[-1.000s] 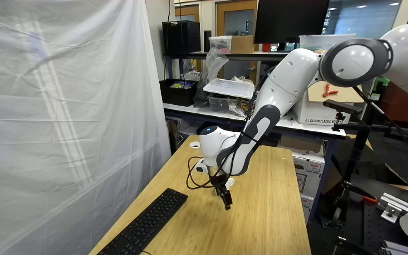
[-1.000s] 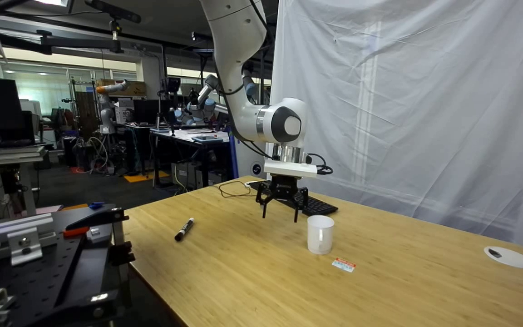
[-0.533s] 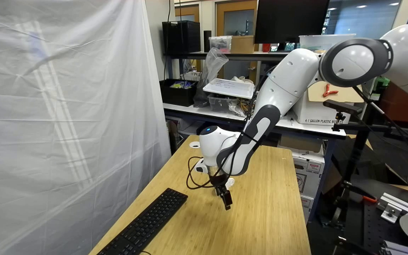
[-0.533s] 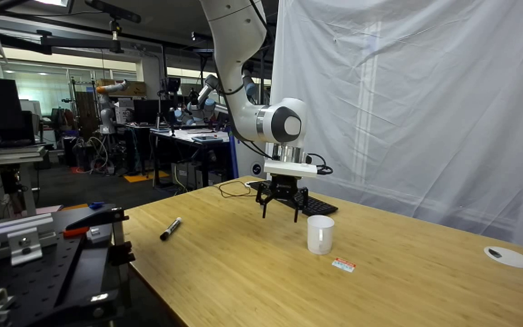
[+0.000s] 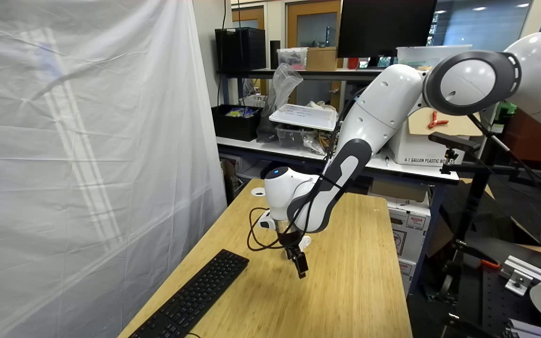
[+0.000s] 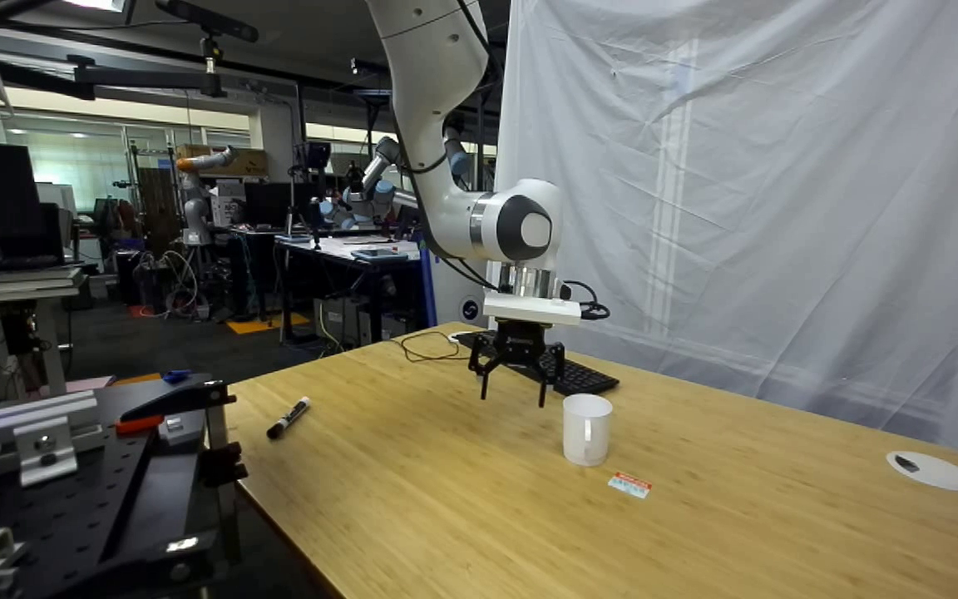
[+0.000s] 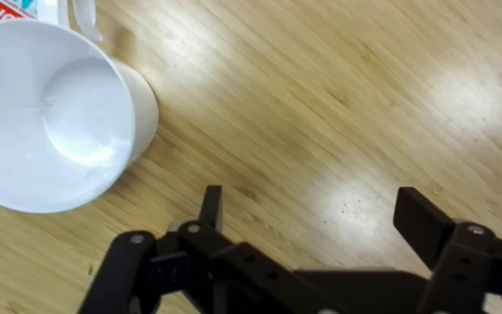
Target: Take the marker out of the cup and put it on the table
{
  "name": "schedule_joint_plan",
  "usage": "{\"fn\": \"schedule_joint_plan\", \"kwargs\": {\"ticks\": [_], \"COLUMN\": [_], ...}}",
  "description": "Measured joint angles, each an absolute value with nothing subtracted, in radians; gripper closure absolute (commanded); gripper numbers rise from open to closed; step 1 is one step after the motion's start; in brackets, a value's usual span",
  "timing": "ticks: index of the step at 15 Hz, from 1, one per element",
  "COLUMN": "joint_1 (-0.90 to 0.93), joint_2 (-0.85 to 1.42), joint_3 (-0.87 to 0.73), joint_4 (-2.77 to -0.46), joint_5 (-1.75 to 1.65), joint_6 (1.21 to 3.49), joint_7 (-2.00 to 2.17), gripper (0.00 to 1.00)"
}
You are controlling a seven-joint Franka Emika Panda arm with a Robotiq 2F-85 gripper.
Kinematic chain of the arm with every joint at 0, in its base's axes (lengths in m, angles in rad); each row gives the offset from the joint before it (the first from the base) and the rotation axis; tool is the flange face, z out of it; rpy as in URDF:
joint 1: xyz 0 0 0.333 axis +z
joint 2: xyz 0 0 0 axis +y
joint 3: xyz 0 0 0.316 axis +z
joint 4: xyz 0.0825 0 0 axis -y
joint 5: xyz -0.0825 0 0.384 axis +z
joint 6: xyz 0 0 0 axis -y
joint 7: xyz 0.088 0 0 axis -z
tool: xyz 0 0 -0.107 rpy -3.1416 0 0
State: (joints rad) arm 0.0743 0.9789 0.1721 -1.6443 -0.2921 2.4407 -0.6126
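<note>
The marker (image 6: 288, 418), black and white, lies on its side on the wooden table (image 6: 462, 491), close to the left edge in an exterior view. It does not show in the wrist view. A white cup (image 6: 586, 428) stands upright on the table; in the wrist view the inside of the cup (image 7: 55, 131) is bare. My gripper (image 6: 513, 401) hangs above the table, apart from the cup and to one side of it, well away from the marker. In the wrist view the gripper (image 7: 307, 194) is open, with only table top showing between its fingers.
A black keyboard (image 5: 195, 295) lies along the table's curtain side, its cable trailing on the wood. Near the cup is a red and white sticker (image 6: 630, 485). A white round cover (image 6: 932, 471) is set in the table top. A white curtain (image 6: 762, 208) hangs behind.
The marker has shifted steadily leftward across the table in an exterior view, toward the table's edge, with nothing touching it. Arm, gripper and cup have stayed put.
</note>
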Motion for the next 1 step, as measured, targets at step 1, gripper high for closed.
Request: {"fn": "schedule_joint_plan", "kwargs": {"ticks": [1], "joint_1": [0.074], "joint_2": [0.979], "joint_3": [0.172], "joint_4": [-1.644], "joint_5": [-0.292], "joint_6": [2.441], "joint_7": [-0.613], "gripper": [0.0]}}
